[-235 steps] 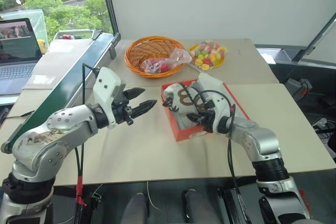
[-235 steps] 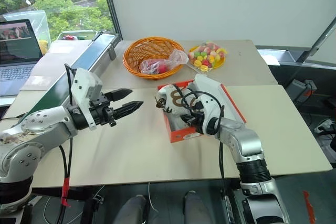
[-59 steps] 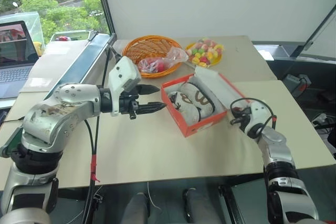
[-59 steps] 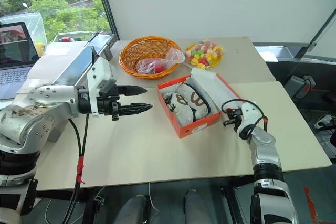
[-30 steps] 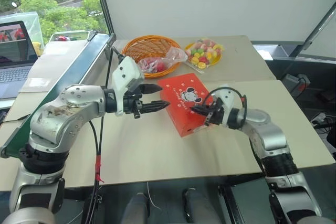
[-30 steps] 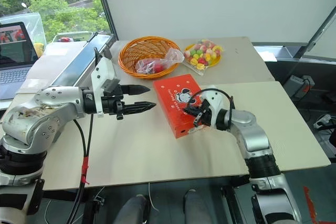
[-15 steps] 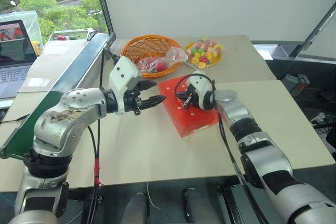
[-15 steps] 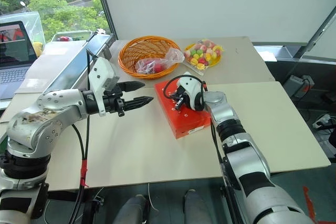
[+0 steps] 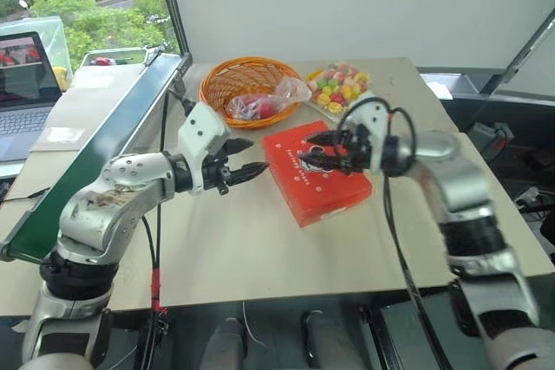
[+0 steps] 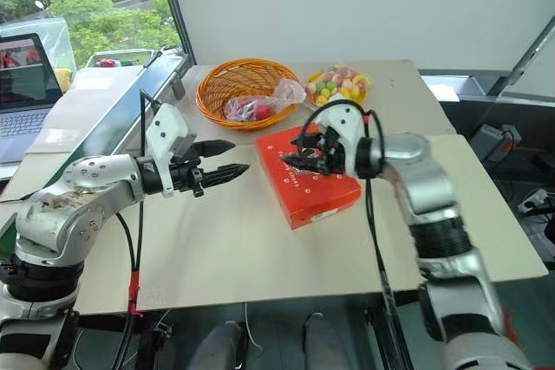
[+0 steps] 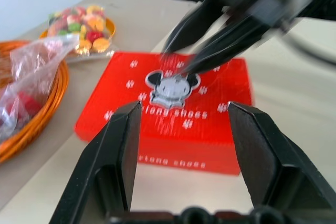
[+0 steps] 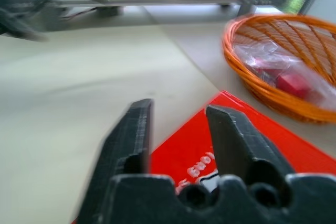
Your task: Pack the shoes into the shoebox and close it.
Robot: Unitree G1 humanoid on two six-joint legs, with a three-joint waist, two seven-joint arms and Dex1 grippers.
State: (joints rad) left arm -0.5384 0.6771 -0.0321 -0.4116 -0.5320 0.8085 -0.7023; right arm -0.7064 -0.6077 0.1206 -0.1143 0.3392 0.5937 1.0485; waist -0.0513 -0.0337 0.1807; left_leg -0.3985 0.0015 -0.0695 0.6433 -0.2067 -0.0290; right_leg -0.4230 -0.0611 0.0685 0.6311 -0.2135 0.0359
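The orange-red shoebox (image 9: 323,181) lies shut on the table, its lid showing a mouse mark and white lettering (image 11: 210,85). The shoes are hidden inside it. My right gripper (image 9: 310,151) is moving fast, well above the lid, open with nothing between its fingers; the right wrist view has it (image 12: 178,114) looking over the lid's corner (image 12: 273,150). My left gripper (image 9: 257,155) stands open a short way left of the box, pointing at it and apart from it. In the left wrist view its fingers (image 11: 184,111) frame the box, with the right gripper (image 11: 176,61) over the lid.
An orange wicker basket (image 9: 227,86) holding a plastic bag stands behind the box, and a yellow plate of coloured sweets (image 9: 340,88) sits beside it. A long green-edged board (image 9: 95,153) runs along the table's left side. A laptop (image 9: 26,75) is at far left.
My right gripper has opened. It went from the box's near right corner onto the lid, then lifted off it. The left gripper has stayed put.
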